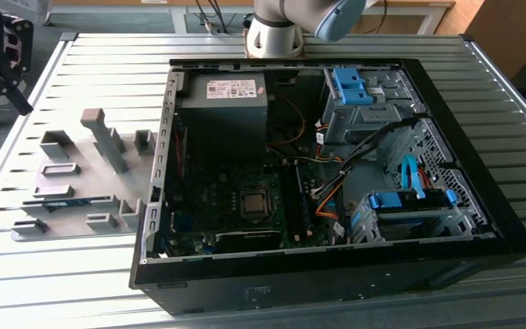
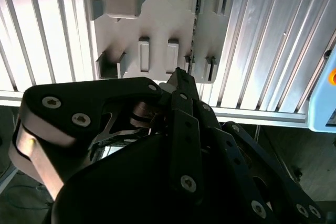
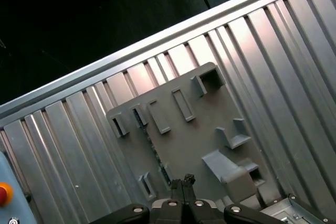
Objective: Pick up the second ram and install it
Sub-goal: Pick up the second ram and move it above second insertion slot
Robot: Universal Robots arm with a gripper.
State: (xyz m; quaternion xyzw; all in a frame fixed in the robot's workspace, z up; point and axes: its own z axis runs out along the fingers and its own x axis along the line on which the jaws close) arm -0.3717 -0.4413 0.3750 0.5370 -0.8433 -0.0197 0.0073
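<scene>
The second ram (image 1: 66, 203) is a thin blue-green stick standing on edge in slots of the grey holder plate (image 1: 80, 161), on the exterior view's left beside the computer case. It appears edge-on as a dark line in the second wrist view (image 2: 195, 30) and in the first wrist view (image 3: 153, 146). My black gripper (image 1: 21, 103) hangs well above the table's left edge, away from the plate. Both wrist views look down past its fingertips (image 2: 181, 77) (image 3: 184, 181), which are shut together with nothing between them.
The open computer case (image 1: 509, 236) takes up the middle and right of the ribbed metal table (image 1: 53, 274), with the motherboard (image 1: 244, 205), a power supply (image 1: 227, 103) and blue drive-bay clips (image 1: 350, 86) inside. Grey holder blocks (image 1: 107, 137) rise from the plate.
</scene>
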